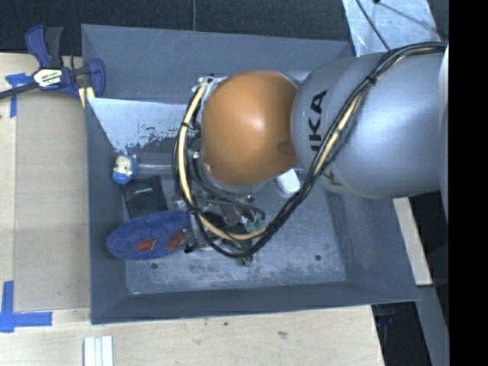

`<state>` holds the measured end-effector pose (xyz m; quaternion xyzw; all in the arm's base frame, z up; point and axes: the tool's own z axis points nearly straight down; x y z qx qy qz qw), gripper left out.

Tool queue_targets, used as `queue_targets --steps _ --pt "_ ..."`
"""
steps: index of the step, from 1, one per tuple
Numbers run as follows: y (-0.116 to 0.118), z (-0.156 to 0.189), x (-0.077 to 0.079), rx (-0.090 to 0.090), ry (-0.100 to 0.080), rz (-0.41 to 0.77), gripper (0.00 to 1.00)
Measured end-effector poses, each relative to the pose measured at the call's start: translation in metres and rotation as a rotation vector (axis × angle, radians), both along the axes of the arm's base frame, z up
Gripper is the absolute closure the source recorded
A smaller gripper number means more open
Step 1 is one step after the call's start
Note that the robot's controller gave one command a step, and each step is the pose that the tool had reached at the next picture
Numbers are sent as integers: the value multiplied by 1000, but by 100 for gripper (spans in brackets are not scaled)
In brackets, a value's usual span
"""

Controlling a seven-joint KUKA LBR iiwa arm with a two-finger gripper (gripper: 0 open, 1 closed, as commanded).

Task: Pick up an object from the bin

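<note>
- Handling (judged): blue soft pouch (145, 239) looks like cloth or plush, so light, limp and not fragile. Likely to sag and fold when lifted; little risk of slipping.
- Where to take hold (judged): across its narrow width near the middle, or pinch a bunched fold at the right end. An edge-only grip may pull loose.
- Appearance: flat oval, dark blue, w/ orange-red patches on top toward its right half. Lies lengthwise, left to right.
- Location: on the floor of the bin (229, 44), near the lower-left corner. Its right end is touching or just beside the wrist hardware; contact not confirmable.
- Gripper (219, 223): low in mid-bin, beneath the orange cover (244, 128) and looped cables (183, 151). Whether spread or closed cannot be told, as the cover hides it. Nothing confirmed held.
- Neighbours: black block (145, 197) just behind the pouch. Small blue and cream toy figure is further back, by the left wall. White piece (288, 181) is partly under the arm, right of the cover.
- Risk (judged): black block sits close and could be nudged or caught along w/ the pouch.
</note>
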<state>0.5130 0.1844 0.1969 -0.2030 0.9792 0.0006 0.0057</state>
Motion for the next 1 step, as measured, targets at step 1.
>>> queue_targets --steps 1 --pt "-2 65 -2 -4 2 379 100"
